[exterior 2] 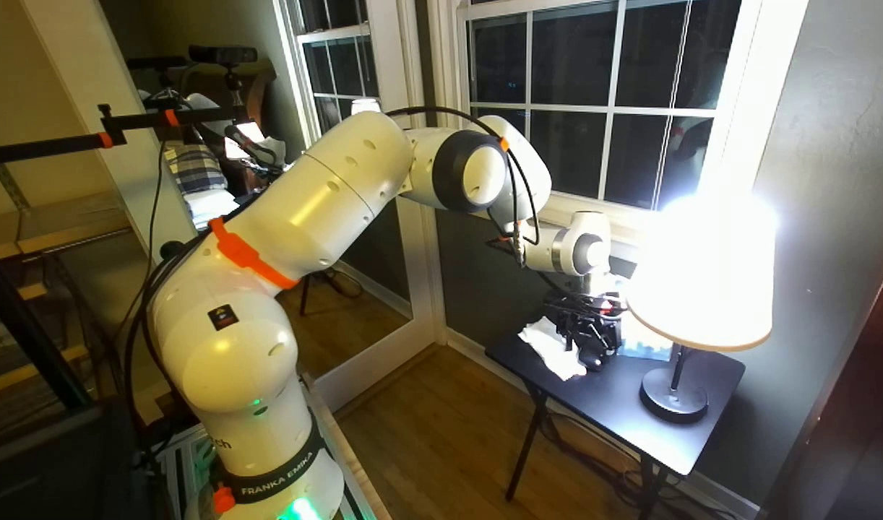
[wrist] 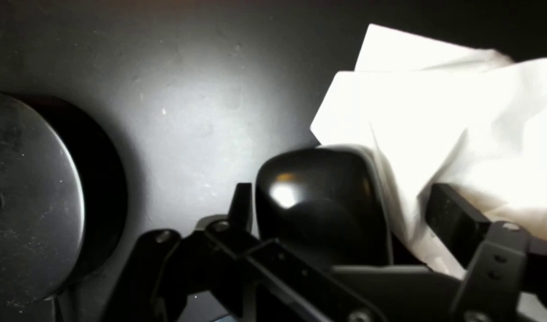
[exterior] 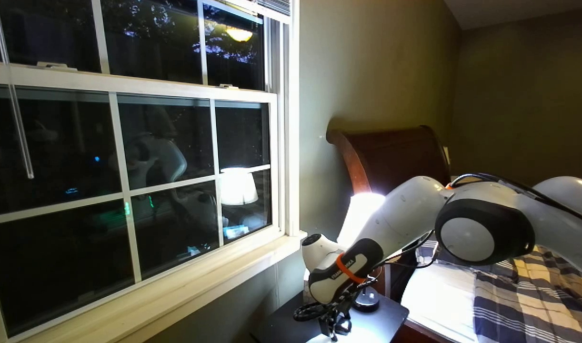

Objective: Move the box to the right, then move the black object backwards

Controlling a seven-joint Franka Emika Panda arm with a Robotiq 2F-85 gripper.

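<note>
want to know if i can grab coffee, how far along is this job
Perhaps done: the pale box stands near the lamp, but its starting place isn't shown. In hand: the gripper is open around the black object, not yet closed. Left: likely gripping it, then moving it backwards.

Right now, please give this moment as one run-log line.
gripper: open, straddling black object; white cloth or paper: beside it; pale box: on table, partly hidden; lamp: lit

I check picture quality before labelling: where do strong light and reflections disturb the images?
In both exterior views, the glowing white tapered lamp shade is burnt out; in an exterior view, the dark white-framed glass window mirrors that shade; in the wrist view, the crumpled white sheet is partly overexposed, and the glossy black rounded object carries a highlight.
</note>
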